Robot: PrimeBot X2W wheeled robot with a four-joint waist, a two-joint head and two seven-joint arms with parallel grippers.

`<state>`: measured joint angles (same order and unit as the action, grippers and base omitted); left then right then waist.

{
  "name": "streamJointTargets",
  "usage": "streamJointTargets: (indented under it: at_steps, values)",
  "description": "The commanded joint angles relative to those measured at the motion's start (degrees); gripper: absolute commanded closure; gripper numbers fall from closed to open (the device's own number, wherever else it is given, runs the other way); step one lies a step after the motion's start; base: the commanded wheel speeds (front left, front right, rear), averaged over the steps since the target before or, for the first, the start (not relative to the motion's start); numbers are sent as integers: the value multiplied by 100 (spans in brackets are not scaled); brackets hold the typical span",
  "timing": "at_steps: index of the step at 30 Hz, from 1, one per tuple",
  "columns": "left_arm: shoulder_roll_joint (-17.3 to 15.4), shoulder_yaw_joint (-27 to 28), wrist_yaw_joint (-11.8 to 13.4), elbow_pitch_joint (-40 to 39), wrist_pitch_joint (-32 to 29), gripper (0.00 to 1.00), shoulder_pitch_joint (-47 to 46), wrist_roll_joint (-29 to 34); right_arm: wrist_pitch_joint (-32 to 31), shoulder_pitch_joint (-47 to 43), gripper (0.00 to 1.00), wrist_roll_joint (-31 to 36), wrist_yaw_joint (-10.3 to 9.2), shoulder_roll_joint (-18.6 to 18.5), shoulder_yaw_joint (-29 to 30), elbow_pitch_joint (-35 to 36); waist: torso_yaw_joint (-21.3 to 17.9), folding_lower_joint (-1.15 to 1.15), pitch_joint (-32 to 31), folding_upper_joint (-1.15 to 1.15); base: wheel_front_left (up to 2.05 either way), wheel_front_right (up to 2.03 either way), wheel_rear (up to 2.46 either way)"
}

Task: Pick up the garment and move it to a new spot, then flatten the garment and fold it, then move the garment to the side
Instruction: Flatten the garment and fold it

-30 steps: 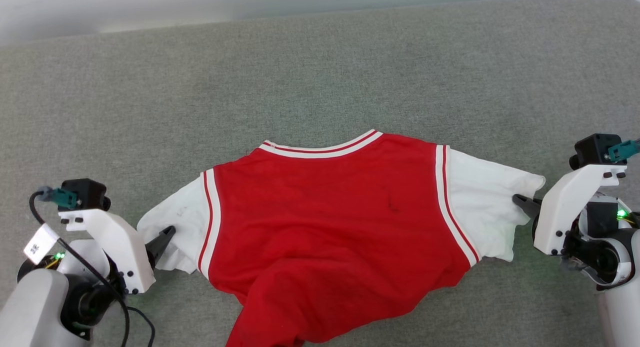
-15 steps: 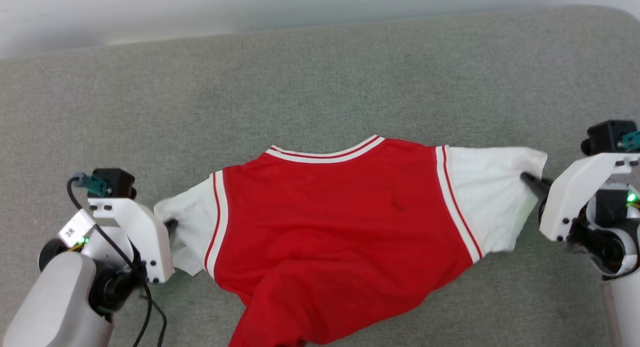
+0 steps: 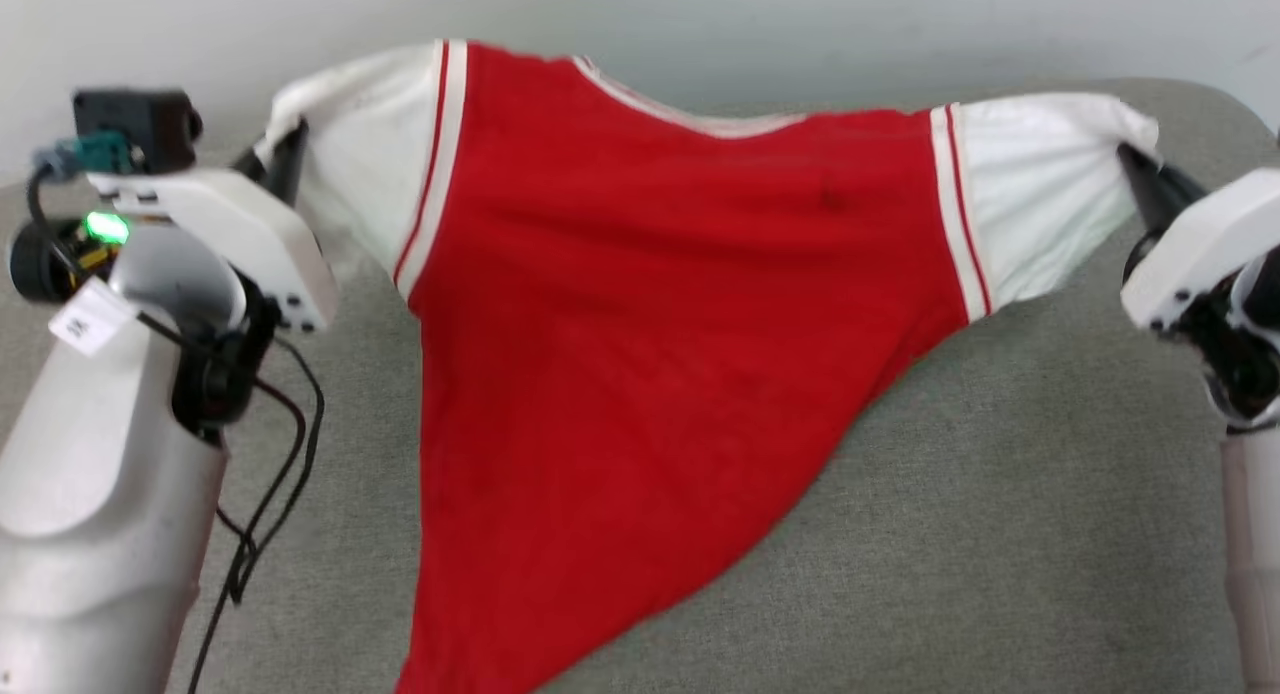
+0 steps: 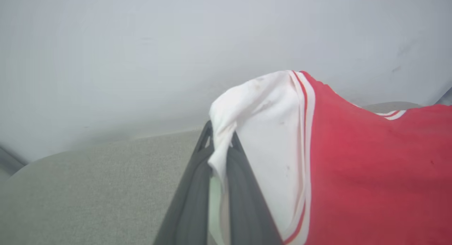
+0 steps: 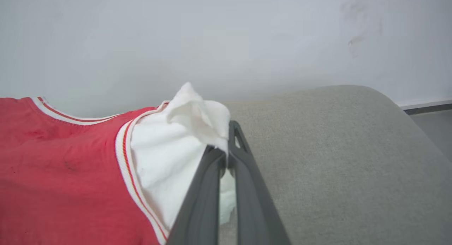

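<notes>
Surface: grey-green padded surface (image 3: 1000,494) with a rounded far corner; plain pale wall (image 3: 760,24) behind it.

Garment (image 3: 650,304): red T-shirt with white sleeves, held up off the padding and stretched sideways between the two arms. The collar (image 3: 700,122) runs along the top edge and sags slightly in the middle. The red body hangs down, narrowing toward the lower left, and leaves the head view at the bottom edge. Cannot tell whether the lower cloth touches the padding.

Left gripper (image 3: 285,152): fingers pressed together on the outer edge of the sleeve on the robot's left (image 3: 350,164). In the left wrist view the white cloth is pinched between the two dark fingers and bunches over their tips. This end sits higher in the head view than the other, up against the wall.

Right gripper (image 3: 1135,164): fingers likewise closed on the far sleeve's (image 3: 1040,194) hem. The right wrist view shows white cloth clamped between them, a crumpled tuft standing above the tips.

Other: a black cable (image 3: 290,454) loops down beside the left forearm; a green light (image 3: 100,226) glows on the left wrist.
</notes>
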<state>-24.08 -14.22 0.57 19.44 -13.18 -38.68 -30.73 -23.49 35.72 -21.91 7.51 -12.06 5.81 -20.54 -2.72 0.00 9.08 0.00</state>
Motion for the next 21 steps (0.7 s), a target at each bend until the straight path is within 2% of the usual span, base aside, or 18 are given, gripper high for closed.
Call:
streamJointTargets:
  at_steps: [1, 9, 15, 21]
  values:
    - [26, 32, 37, 48, 150, 100, -263, 68, 140, 248, 100, 45, -4, 54, 47, -69, -8, 0, 29, 0, 0, 0, 0]
    - [154, 114, 75, 565, 847, 100, -1809, 330, 810, 1746, 100, 238, -3, 58, 137, -415, -19, 0, 503, 0, 0, 0, 0]
    - [46, 148, -61, 985, 1338, 100, -3136, 537, 1160, 2991, 100, 395, -3, -16, 143, -715, -67, 0, 987, 0, 0, 0, 0]
    - [-53, 87, -217, 1409, 1556, 100, -4360, 710, 1452, 4159, 100, 480, -3, -72, 104, -991, -123, 0, 1531, 0, 0, 0, 0]
